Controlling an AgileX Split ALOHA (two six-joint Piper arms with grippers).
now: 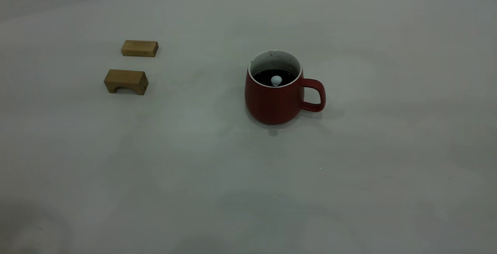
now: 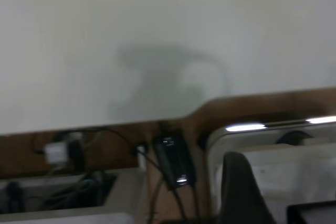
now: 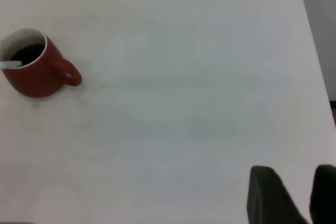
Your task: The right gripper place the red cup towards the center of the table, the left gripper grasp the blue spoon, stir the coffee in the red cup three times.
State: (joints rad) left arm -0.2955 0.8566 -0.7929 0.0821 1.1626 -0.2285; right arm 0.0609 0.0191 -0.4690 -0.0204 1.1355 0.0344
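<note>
The red cup (image 1: 276, 98) stands upright near the middle of the table (image 1: 248, 176), its handle pointing right. Dark coffee (image 1: 268, 76) fills it. The blue spoon (image 1: 276, 80) stands in the coffee, only its pale handle end showing; nothing holds it. In the right wrist view the red cup (image 3: 37, 74) sits far from my right gripper (image 3: 296, 182), with the blue spoon (image 3: 9, 65) leaning over the rim. That gripper hovers partly closed and empty over bare table. My left gripper (image 2: 278, 195) is pulled back past the table's edge, open and empty. Neither arm shows in the exterior view.
Two wooden blocks lie at the left of the table: a flat one (image 1: 139, 48) farther back and an arched one (image 1: 126, 81) nearer. Beyond the table edge (image 2: 173, 121) the left wrist view shows cables and a black device (image 2: 176, 158).
</note>
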